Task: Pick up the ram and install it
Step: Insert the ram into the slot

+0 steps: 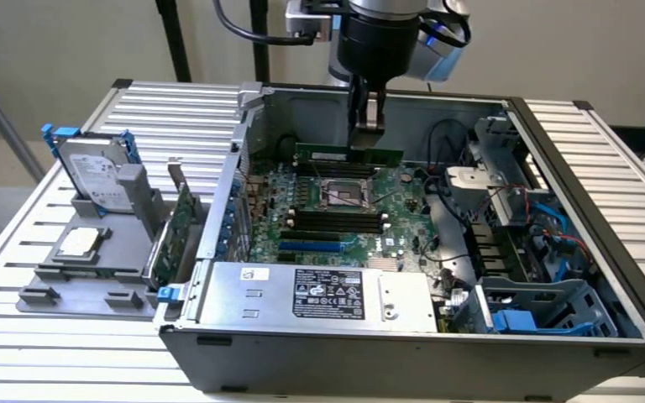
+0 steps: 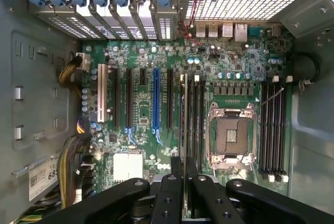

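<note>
The gripper point(image 1: 368, 124) pinches the ram point(image 1: 348, 154) by its top edge, about midway along its length, with the fingers point(image 2: 169, 192) pressed to its two faces. The ram hangs directly below the tool, upright on its long edge and level. It runs above the motherboard point(image 1: 406, 214), over the black slots on the near side of the socket point(image 1: 345, 195). In the wrist view the stick appears edge-on as a thin line, in line with the black slots point(image 2: 197, 119) beside the socket. It is not seated in a slot but held up above it.

The arm point(image 1: 379, 34) comes straight down from above into the open case point(image 1: 300, 353), wrist vertical. On the table point(image 1: 165, 109) at the exterior view's left, a hard drive point(image 1: 90, 172) and a card point(image 1: 177, 231) stand in a grey holder, well apart from the gripper.
</note>
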Robot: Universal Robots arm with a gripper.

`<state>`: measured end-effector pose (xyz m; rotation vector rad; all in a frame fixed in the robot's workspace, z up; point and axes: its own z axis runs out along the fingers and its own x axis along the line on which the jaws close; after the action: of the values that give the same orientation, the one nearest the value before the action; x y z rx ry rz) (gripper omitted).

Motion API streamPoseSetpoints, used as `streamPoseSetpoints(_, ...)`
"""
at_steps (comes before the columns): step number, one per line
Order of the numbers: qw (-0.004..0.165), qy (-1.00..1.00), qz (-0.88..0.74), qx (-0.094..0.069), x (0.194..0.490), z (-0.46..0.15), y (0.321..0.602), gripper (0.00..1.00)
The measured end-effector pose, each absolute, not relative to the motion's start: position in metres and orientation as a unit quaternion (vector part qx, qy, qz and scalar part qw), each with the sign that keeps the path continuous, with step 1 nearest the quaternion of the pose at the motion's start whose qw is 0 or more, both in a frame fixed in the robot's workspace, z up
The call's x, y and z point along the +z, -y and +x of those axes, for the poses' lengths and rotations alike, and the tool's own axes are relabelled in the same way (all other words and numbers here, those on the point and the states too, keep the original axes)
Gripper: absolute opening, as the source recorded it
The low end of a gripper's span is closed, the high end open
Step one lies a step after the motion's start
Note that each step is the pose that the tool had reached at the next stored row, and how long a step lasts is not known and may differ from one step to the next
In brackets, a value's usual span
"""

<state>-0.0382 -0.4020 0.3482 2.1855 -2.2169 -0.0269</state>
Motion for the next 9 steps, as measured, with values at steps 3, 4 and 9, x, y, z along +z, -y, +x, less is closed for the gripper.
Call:
streamPoseSetpoints(3,0.014,0.712,0.702,-0.009,0.343,-0.038,0.402,0.14)
streamPoseSetpoints(4,0.014,0.712,0.702,-0.009,0.341,-0.038,0.402,0.14)
streamPoseSetpoints(9,0.014,0.712,0.702,-0.009,0.332,-0.038,0.402,0.14)
